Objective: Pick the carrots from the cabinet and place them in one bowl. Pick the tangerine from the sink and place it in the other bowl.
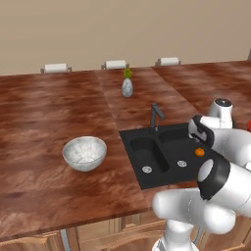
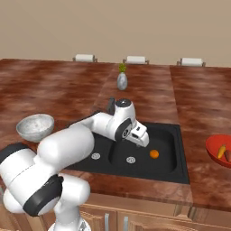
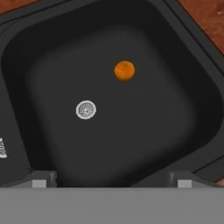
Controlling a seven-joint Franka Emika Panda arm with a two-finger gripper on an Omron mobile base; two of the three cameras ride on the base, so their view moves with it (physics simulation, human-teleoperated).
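While the small round bright-orange tangerine (image 3: 124,70) lies loose on the floor of the black rectangular sink (image 3: 192,52), at about two o'clock from the silver drain (image 3: 85,110) in the hand view, we hang above it with our two-finger gripper (image 3: 112,178) spread wide and empty. We judge the fruit light, smooth-skinned and ready to roll, so we would pinch it across its middle, gently. Beyond, the whitish-grey speckled bowl (image 1: 85,153) waits on the brown wooden counter (image 1: 44,112); both carrots (image 2: 224,152) sit in the glossy red bowl (image 2: 215,145).
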